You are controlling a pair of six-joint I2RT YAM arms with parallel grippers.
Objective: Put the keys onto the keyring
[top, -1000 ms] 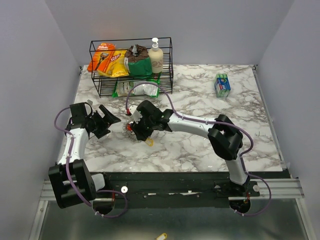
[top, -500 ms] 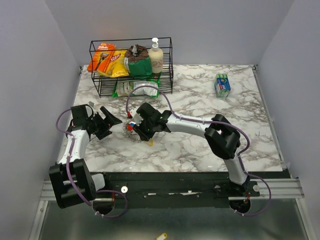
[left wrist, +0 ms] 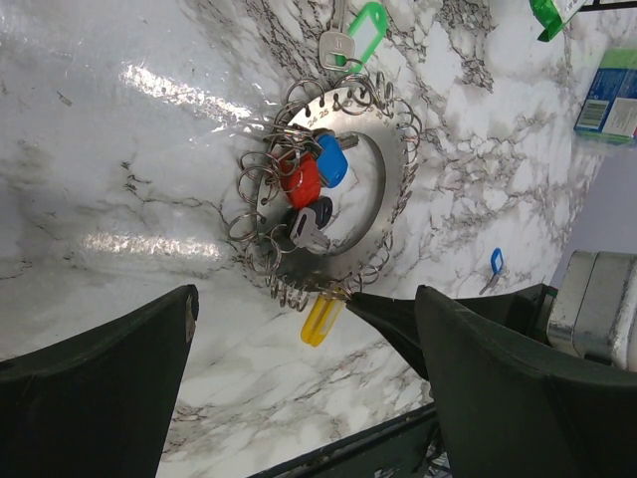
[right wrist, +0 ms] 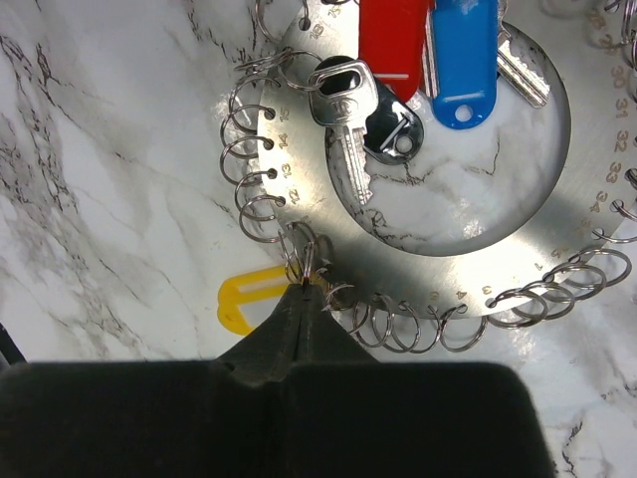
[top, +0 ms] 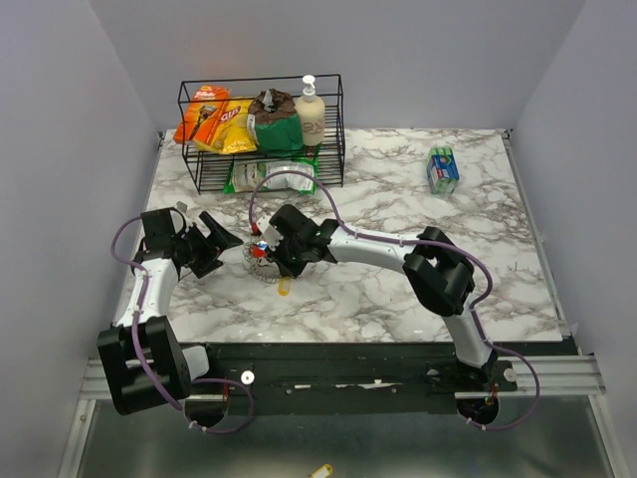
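The keyring (left wrist: 370, 194) (right wrist: 537, 254) (top: 255, 267) is a flat silvery ring plate, edged with small split rings, lying on the marble. A red key (right wrist: 393, 40) (left wrist: 300, 181), a blue key (right wrist: 464, 55) (left wrist: 331, 159) and a black-headed silver key (right wrist: 343, 100) hang into its middle. A green-tagged key (left wrist: 364, 32) lies at its far rim. My right gripper (right wrist: 304, 284) (top: 267, 251) is shut, tips pinching a small split ring at the plate's rim beside the yellow tag (right wrist: 254, 297) (left wrist: 320, 319). My left gripper (left wrist: 304, 398) (top: 217, 249) stands open left of the plate, holding nothing.
A black wire rack (top: 261, 129) holding snack bags and a bottle stands at the back left. A blue-green box (top: 442, 168) (left wrist: 607, 100) sits at the back right. One small blue tag (left wrist: 496, 261) lies apart on the marble.
My right gripper has closed from partly open to shut at the plate's rim. The yellow tag has shifted a little to the left. The left arm barely moved.
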